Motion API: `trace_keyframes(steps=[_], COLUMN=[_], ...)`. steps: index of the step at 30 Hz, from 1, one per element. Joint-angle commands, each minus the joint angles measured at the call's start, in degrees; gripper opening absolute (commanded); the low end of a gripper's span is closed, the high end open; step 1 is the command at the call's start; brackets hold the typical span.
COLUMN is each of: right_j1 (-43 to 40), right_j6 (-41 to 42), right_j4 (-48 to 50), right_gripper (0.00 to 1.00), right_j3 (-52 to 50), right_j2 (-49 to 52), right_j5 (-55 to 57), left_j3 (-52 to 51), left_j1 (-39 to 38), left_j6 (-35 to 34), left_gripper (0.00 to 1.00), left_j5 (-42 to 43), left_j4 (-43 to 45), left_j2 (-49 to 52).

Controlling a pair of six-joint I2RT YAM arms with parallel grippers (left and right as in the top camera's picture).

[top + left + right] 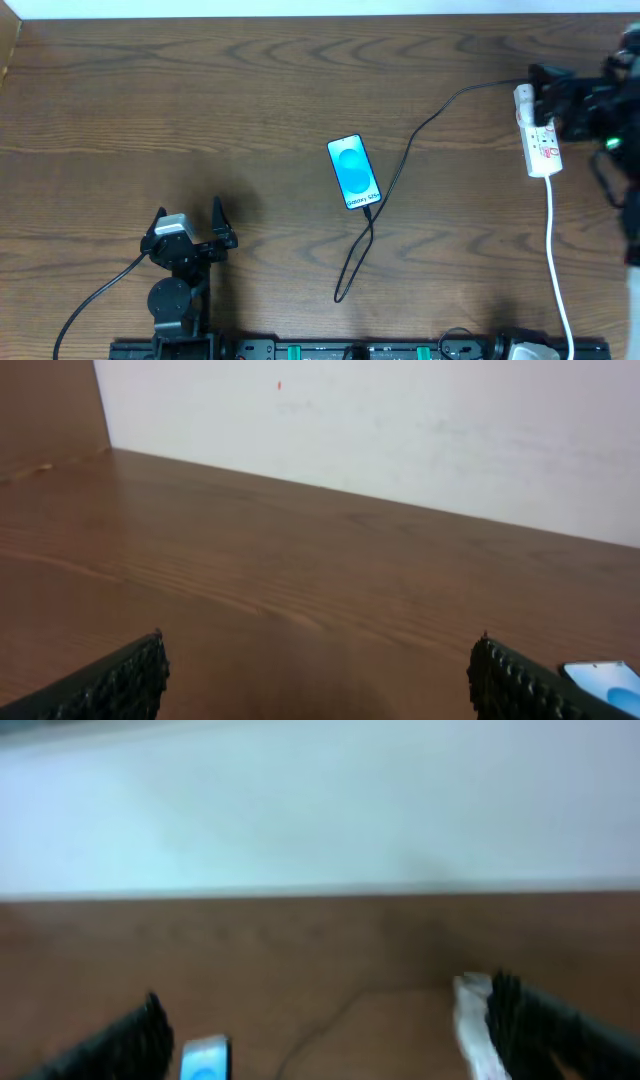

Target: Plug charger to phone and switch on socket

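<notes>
The phone (353, 172) lies face up at mid-table, its blue screen lit; it also shows as the phone (605, 678) and the phone (205, 1058). The black charger (415, 140) runs from the socket's far end, loops near the front (342, 290) and ends at the phone's near edge; whether its tip is seated I cannot tell. The white socket (541, 145) lies at the right. My right gripper (548, 97) hovers open over the socket's far end, the strip (470, 1020) beside its right finger. My left gripper (190, 218) stands open at the front left, nothing between its fingers (140, 675).
The socket's white cord (556, 260) runs down to the table's front edge. A white wall (400, 430) stands behind the table. The arms' black base rail (350, 350) lines the front edge.
</notes>
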Motion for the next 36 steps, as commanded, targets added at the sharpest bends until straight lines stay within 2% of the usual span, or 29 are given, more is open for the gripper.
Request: trace_keyframes(steps=[1,12,16,19,24,36], right_j1=[2.62,5.81,5.86,5.86,5.86,5.86], right_j6=[0.20,0.20,0.20,0.20,0.17,0.15], right_j4=[8.15,58.07,72.57,77.79,69.70,43.52], right_gripper=[0.99,0.99,0.99,0.99,0.99,0.99], right_j3=[-12.57,-58.51,-69.90,-75.67,-76.56,-76.56], right_j2=[-4.90,-21.59,-26.93,-31.10,-37.53,-52.78], right_j5=[0.35,0.39,0.48,1.46,3.45,6.12], left_j3=[-1.03,-1.03,-1.03,-1.03,-1.03,-1.03], left_j1=[0.26,0.26,0.26,0.26,0.26,0.26], left_j6=[1.14,1.16,1.16,1.14,1.16,1.16], left_gripper=[0.95,0.95,0.95,0.95,0.95,0.95], left_j5=[-0.55,-0.55,-0.55,-0.55,-0.55,-0.55], left_j4=[-2.38,-2.38,-2.38,-2.38,-2.38,-2.38], left_j2=[-0.35,-0.35,-0.35,-0.35,-0.35,-0.35])
